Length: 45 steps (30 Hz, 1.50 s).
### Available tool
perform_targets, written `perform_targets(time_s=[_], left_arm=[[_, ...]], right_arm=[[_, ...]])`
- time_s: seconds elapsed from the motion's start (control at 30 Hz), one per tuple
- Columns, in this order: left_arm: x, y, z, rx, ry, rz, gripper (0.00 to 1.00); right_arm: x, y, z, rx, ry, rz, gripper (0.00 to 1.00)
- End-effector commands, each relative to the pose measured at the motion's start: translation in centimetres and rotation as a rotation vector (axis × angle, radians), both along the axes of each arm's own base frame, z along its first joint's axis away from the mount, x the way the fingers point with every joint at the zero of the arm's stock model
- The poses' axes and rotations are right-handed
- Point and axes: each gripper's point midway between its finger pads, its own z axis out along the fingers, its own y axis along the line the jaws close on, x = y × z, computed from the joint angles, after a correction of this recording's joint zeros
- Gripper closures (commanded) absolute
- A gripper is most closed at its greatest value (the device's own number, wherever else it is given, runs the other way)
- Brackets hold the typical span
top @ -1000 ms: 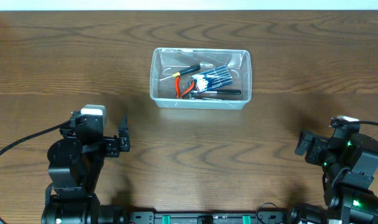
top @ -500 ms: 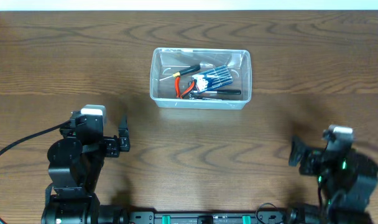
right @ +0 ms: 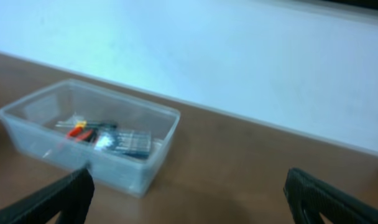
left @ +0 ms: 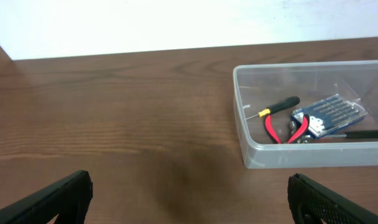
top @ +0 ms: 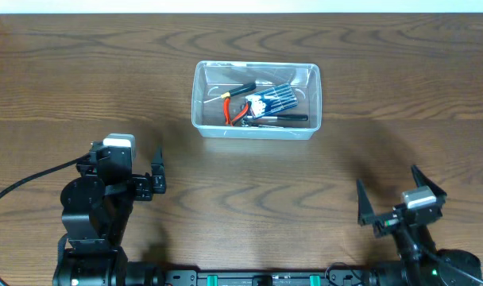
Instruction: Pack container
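Observation:
The clear plastic container (top: 256,99) stands at the middle back of the table. It also shows in the left wrist view (left: 313,112) and the right wrist view (right: 89,134). Inside lie red-handled pliers (top: 235,114), a black-handled screwdriver (top: 241,90) and a blue pack of tools (top: 273,98). My left gripper (top: 157,176) is open and empty at the front left. My right gripper (top: 399,199) is open and empty at the front right, far from the container.
The wooden table (top: 369,95) runs to a white wall at the back. A black cable (top: 19,187) trails off the left arm toward the left edge.
My right arm has risen and turned, and its fingers now stand wide apart. The left arm and the container have not moved.

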Motion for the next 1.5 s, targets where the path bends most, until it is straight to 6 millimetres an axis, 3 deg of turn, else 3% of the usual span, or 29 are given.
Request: perform_targets(time_s=[0.0, 0.17, 0.33, 0.53, 0.67, 1.47], left_arm=[[0.0, -0.2, 0.2, 0.003, -0.01, -0.011, 0.02], [0.0, -0.2, 0.2, 0.003, -0.01, -0.011, 0.02], [0.0, -0.2, 0.2, 0.003, -0.01, -0.011, 0.02], [0.0, -0.2, 0.2, 0.003, -0.01, -0.011, 0.02], [0.0, -0.2, 0.2, 0.003, -0.01, -0.011, 0.02], [0.0, -0.2, 0.2, 0.003, -0.01, -0.011, 0.02]], right_arm=[[1.5, -0.5, -1.7, -0.04, -0.019, -0.035, 0.01], [3.5, -0.5, -3.3, -0.04, -0.103, -0.046, 0.01], [4.7, -1.7, -4.8, -0.036, -0.156, -0.126, 0.01], [5.2, -3.8, -7.2, -0.043, -0.107, -0.249, 0.01], [5.2, -4.0, -10.3, -0.028, 0.012, -0.256, 0.01], [5.2, -3.8, -10.3, 0.036, 0.019, -0.245, 0.01]])
